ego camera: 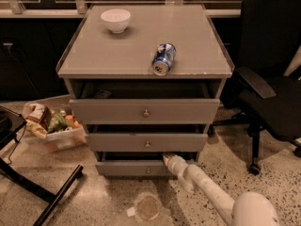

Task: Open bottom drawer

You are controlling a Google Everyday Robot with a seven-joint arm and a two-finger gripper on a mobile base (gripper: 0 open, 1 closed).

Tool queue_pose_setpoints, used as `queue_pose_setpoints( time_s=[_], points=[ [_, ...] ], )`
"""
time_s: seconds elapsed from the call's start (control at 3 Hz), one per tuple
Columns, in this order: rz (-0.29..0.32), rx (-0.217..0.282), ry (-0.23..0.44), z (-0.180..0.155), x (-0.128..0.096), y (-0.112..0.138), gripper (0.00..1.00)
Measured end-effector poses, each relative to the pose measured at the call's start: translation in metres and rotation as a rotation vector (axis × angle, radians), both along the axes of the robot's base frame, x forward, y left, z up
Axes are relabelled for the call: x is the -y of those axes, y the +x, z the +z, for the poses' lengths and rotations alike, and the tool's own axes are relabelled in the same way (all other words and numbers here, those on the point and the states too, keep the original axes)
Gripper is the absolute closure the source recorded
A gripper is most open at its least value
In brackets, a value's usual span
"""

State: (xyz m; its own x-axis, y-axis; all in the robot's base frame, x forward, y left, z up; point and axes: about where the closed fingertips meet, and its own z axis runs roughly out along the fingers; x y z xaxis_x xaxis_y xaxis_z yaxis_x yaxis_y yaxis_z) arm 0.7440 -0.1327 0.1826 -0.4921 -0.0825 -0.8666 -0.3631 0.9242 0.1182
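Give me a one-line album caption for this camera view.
A robot arm's gripper meets the top edge of the bottom drawer of a grey cabinet.

Dim, warm-toned lighting from above, brightest on the cabinet top [188, 36], falling off to near black behind the cabinet and to its right around the office chair [273, 79]. Deep shadow under the cabinet top and in the gaps above each drawer front, including the bottom drawer [127, 168], with the gripper [167, 158] at that drawer's upper edge half in shade. Faint sheen on the can [163, 59] and bowl [115, 20] on the cabinet top; dull reflections on the speckled floor [117, 197] in front of the cabinet.
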Motion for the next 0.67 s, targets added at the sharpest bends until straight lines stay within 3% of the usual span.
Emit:
queue_pose_setpoints(
  time_s=[0.67],
  points=[
    [-0.001,-0.011,-0.01,0.0036,0.0008,-0.0048,1.0]
  ],
)
